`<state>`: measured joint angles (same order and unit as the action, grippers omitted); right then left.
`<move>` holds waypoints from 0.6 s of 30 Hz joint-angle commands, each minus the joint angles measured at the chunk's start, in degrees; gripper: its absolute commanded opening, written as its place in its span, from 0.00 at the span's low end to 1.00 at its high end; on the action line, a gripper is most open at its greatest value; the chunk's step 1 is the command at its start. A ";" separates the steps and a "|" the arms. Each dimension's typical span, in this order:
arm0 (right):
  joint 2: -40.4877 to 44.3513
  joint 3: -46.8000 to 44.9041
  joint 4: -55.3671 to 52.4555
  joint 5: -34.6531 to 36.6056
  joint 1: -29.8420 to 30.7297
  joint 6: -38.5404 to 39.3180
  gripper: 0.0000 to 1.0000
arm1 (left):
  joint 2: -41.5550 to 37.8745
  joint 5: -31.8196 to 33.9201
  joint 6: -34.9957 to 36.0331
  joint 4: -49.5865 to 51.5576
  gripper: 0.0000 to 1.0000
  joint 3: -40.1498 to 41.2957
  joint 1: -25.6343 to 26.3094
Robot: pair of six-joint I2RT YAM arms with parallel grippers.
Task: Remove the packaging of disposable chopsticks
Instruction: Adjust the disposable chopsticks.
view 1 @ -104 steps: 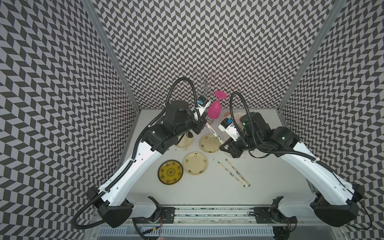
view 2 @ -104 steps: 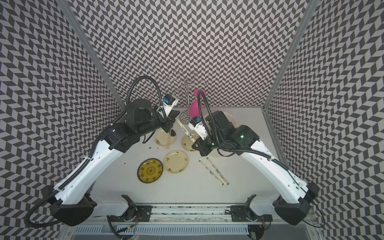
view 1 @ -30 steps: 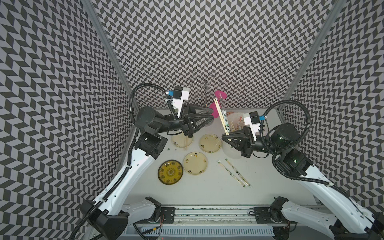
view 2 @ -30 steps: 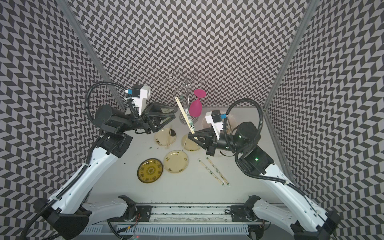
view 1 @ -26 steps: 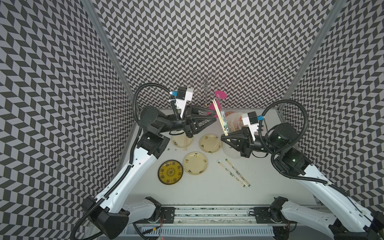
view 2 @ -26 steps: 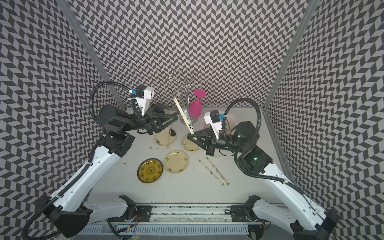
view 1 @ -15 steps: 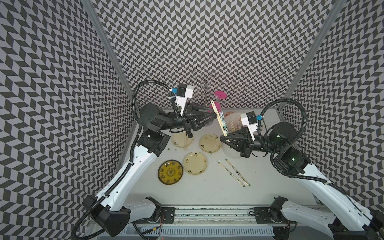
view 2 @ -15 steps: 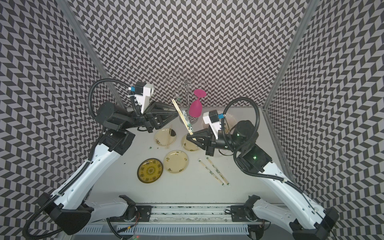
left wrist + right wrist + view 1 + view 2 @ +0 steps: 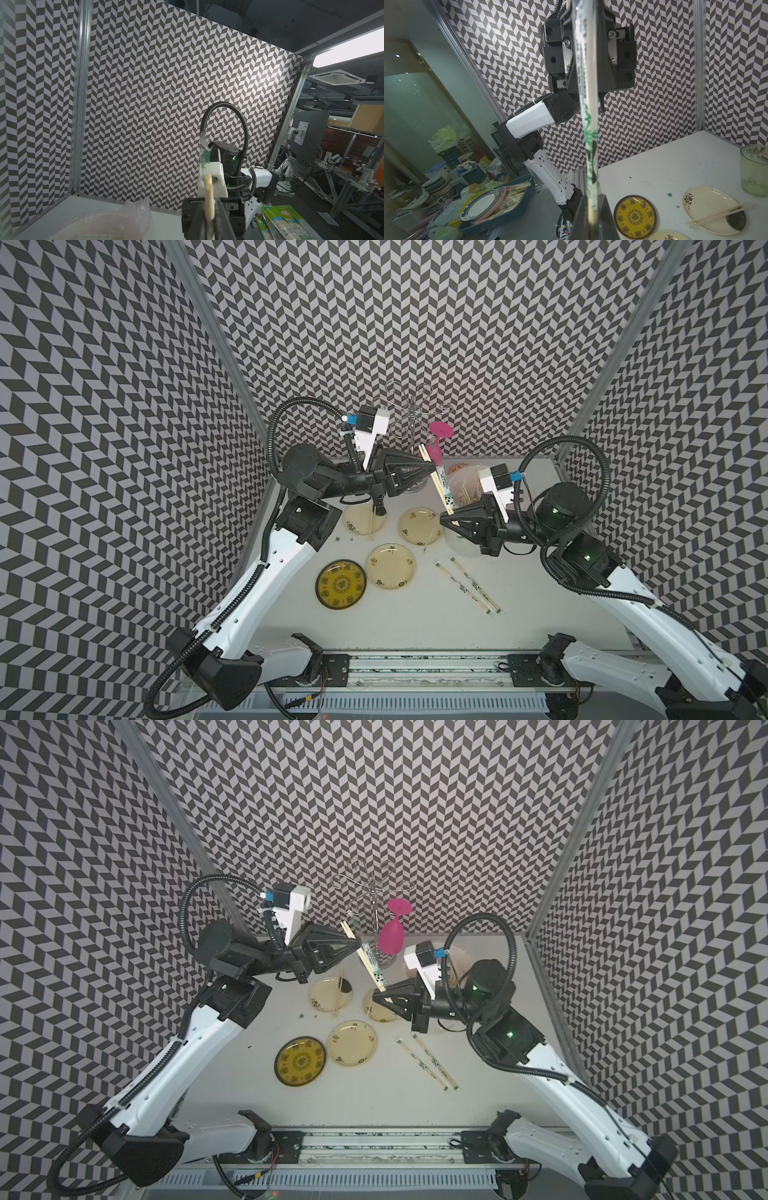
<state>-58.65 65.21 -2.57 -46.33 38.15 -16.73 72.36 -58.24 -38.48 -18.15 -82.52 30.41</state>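
The right claw is clamping the lower end of the panda-printed packaging, holding it tilted above the bench. At its eleven o'clock the left claw, gaping a second ago, is now pinching narrow on what looks like the bared tops of the disposable chopsticks, so a pull-apart should be possible. Two wrapped pairs are lying at five o'clock from the plates, and a farther plate is carrying a bare pair. Beyond them, a lined bucket, pink glass, wire rack and chevron walls are closing the cell.
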 commanded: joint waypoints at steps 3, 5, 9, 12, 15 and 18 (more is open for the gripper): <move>-0.41 1.94 0.16 -0.65 0.52 1.34 0.00 | 0.12 -0.44 -0.02 0.44 0.15 -1.90 0.50; -0.45 2.01 -0.11 -0.42 0.52 1.52 0.00 | 0.05 -0.48 0.15 0.57 0.11 -1.94 0.63; -0.22 2.03 -0.04 0.40 0.55 1.53 0.00 | 0.15 -0.49 0.51 1.10 0.00 -2.09 0.61; -0.15 1.90 0.09 0.94 0.54 1.38 0.00 | 0.14 -0.22 0.51 1.28 0.03 -2.03 0.57; 0.02 1.81 0.80 1.38 0.54 0.99 0.00 | -0.24 0.60 0.73 1.19 0.18 -1.71 0.65; 0.21 1.60 1.22 1.92 0.58 0.77 0.00 | -0.97 1.48 1.12 1.19 0.15 -1.24 0.52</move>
<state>-58.98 65.54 -3.81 -45.39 38.46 -15.79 72.42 -57.87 -38.02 -16.99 -82.63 30.74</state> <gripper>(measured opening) 0.066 0.153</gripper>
